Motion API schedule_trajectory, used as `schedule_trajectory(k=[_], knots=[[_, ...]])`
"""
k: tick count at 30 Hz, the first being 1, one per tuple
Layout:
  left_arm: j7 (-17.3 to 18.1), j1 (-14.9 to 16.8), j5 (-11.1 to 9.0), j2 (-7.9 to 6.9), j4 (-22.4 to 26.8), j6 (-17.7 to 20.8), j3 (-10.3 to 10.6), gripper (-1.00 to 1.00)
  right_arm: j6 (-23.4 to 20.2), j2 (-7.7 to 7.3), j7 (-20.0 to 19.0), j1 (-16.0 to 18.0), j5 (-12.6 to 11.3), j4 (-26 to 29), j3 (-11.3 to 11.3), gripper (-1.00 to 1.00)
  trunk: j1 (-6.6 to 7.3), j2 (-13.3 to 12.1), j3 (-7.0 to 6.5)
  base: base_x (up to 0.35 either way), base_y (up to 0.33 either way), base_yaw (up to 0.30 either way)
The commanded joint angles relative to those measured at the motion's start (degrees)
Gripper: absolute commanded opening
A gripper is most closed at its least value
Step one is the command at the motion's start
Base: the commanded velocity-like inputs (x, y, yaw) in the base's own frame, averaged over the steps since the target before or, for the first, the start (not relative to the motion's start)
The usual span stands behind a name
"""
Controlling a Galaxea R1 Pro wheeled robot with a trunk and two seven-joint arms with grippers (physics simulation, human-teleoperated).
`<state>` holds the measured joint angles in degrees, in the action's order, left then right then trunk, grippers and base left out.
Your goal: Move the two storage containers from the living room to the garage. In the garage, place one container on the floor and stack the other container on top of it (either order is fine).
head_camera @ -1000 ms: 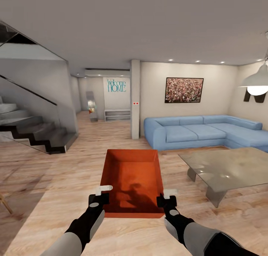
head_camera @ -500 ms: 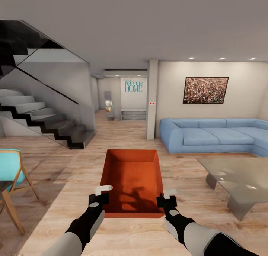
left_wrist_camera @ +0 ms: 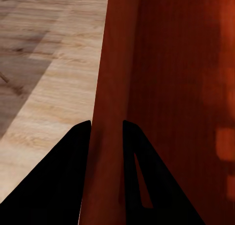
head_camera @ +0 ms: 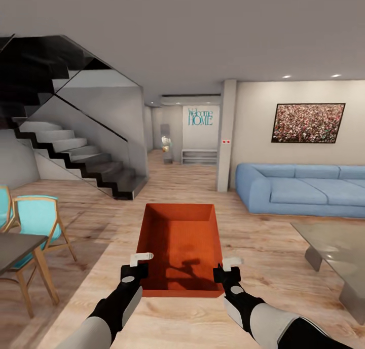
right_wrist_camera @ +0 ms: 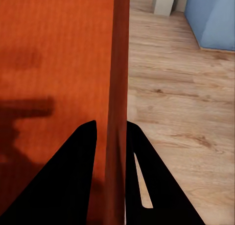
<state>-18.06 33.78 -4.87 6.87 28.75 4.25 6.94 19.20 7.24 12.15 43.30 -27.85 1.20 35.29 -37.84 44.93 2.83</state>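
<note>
A storage container (head_camera: 180, 247), orange-red and open-topped, is carried level between both arms above the light wood plank floor (head_camera: 263, 237) of the living room. The left gripper (head_camera: 136, 269) is clamped on its left wall toward the near end, the right gripper (head_camera: 227, 271) on its right wall. The left wrist view supplies the detail: two black fingers (left_wrist_camera: 66, 171) straddle the thin wall, one outside, one inside the bin. The right wrist view shows the same pinch, fingers (right_wrist_camera: 73, 171) either side of the rim, with floor and the blue sofa's corner (right_wrist_camera: 215, 16) beyond. From left to right, the head view takes in turquoise chairs (head_camera: 38, 220), a dark staircase (head_camera: 76, 156), a "Welcome HOME" wall sign (head_camera: 200, 117), the sofa, a framed picture (head_camera: 308, 123) and a glass coffee table (head_camera: 337, 255).
</note>
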Motion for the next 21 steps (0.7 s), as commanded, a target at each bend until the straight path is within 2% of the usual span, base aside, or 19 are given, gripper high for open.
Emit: schedule_trajectory(k=[1, 21], knots=[[-0.7, 0.1, -1.2, -0.01, 0.6, 0.4, -0.3, -1.00, 0.0, 0.48, 0.0, 0.0, -0.4, -0.1, -1.4, -1.00, -0.04, 0.1, 0.10, 0.282, 0.000, 0.015], [-0.6, 0.1, -1.2, -0.02, 0.5, 0.4, -0.3, -1.00, 0.0, 0.50, 0.0, 0.0, -0.4, -0.1, -1.4, -1.00, -0.04, 0.1, 0.10, 0.319, 0.000, 0.001]])
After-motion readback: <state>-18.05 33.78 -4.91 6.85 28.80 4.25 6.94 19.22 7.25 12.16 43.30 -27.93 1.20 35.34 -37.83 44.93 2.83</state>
